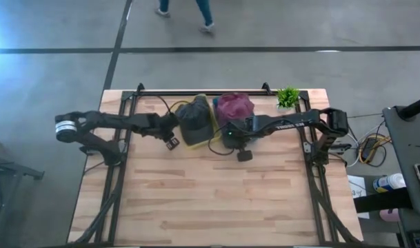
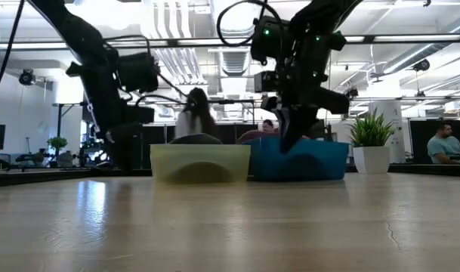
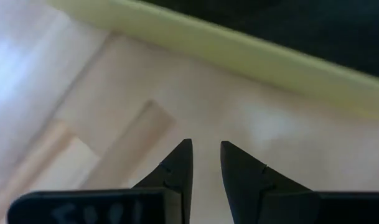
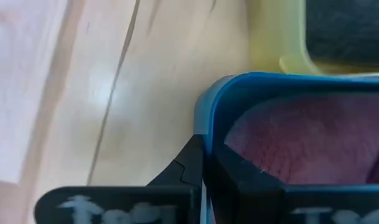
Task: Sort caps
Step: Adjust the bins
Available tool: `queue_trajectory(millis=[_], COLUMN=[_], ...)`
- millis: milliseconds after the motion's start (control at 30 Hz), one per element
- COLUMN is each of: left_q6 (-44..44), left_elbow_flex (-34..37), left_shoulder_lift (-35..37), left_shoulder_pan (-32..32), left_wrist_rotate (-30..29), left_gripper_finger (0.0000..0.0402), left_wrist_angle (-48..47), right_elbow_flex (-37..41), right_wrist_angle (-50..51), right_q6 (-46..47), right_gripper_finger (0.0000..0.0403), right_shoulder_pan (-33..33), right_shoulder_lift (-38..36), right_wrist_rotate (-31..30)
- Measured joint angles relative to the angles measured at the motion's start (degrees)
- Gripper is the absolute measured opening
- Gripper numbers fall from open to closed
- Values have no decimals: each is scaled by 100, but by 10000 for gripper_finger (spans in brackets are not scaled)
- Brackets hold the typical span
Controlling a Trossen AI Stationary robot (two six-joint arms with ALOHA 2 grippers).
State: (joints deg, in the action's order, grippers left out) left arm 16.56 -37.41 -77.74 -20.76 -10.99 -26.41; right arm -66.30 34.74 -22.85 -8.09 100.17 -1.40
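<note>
A dark olive-grey cap [image 1: 194, 114] fills the yellow bin [image 2: 199, 162]. A maroon cap [image 1: 235, 107] lies in the teal bin [image 2: 313, 162] beside it; it also shows in the right wrist view [image 4: 301, 137]. Whether other caps lie under them does not show. My left gripper [image 3: 206, 146] hangs empty over bare table just left of the yellow bin [image 3: 239, 53], its fingers a narrow gap apart. My right gripper [image 4: 205, 158] is shut on the teal bin's wall, at the near corner next to the yellow bin. My right gripper has the teal bin's wall [image 4: 206, 127] near its corner between its two fingers, one finger [image 4: 188, 163] outside the bin and one [image 4: 239, 169] inside, over the maroon cap. It comes from above, pointing down. The bin stands on the table.
The two bins stand side by side at the table's far middle. A small potted plant [image 1: 287, 96] stands at the far right corner. Cables run by the bins. A person [image 1: 185, 8] walks beyond the far edge. The table's near half is bare wood [image 1: 210, 200].
</note>
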Motion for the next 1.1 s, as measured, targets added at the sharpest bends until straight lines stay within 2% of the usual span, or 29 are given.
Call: queue_trajectory(millis=[100, 267, 500, 767, 933, 1100], left_q6=[-601, -1358, -2189, -2882, -3338, -3648], left_elbow_flex=[63, 68, -386, -927, -1003, -989], left_shoulder_lift=[-131, -506, -1039, -1645, -1700, -1625], left_shoulder_pan=[-373, -833, -966, -979, -1066, -1398], left_wrist_rotate=[-68, -92, -21, -22, -51, -197], left_gripper_finger=[75, 76, 76, 75, 76, 76], left_wrist_angle=[68, 533, 1046, 1166, 1174, 1024], right_elbow_flex=[-2, -160, -328, -339, -388, -480], right_wrist_angle=[-25, -20, -15, -15, 187, 446], right_q6=[-302, -160, -131, -156, -244, -415], right_gripper_finger=[8, 8, 14, 80, 124, 148], right_shoulder_pan=[-46, -160, -309, -406, -408, -394], right_shoulder_lift=[131, 369, 390, 371, 332, 121], right_wrist_rotate=[-6, -12, -243, -218, -227, -181])
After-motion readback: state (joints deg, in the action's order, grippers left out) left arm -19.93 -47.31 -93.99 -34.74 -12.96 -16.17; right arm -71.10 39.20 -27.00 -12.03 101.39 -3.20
